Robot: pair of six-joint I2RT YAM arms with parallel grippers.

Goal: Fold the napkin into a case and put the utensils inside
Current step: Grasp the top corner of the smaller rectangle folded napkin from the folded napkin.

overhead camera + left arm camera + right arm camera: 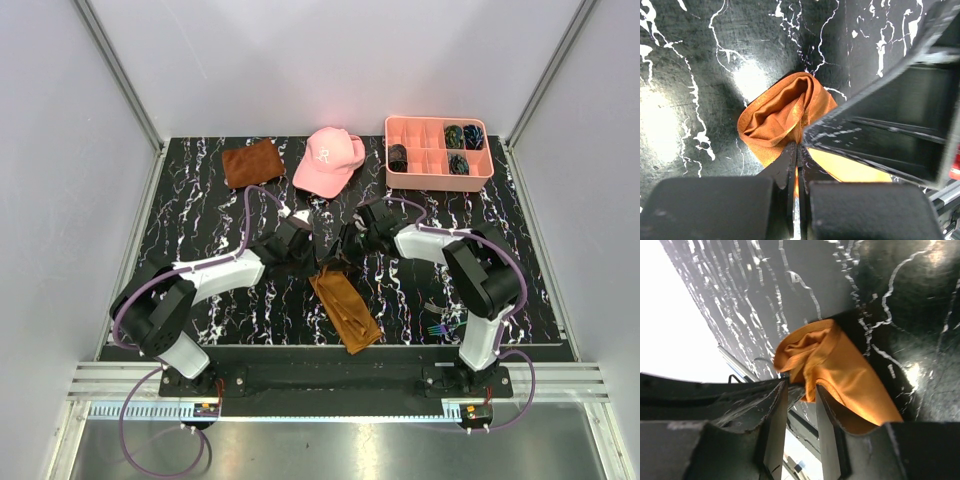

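The long folded cloth napkin (345, 310) was plain orange-brown, brighter at its creases. The flat table top (200, 200) was black with white marble veins. The small square cloth (252, 162) was darker rust-brown; the fabric cap (328, 160) and the plastic compartment tray (440, 182) were pink. The thin metal utensils (437, 328) gleamed purple-green.

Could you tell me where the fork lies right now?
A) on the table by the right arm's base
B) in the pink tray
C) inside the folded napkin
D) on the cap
A: the fork lies on the table beside the right arm's base, apart from the napkin.
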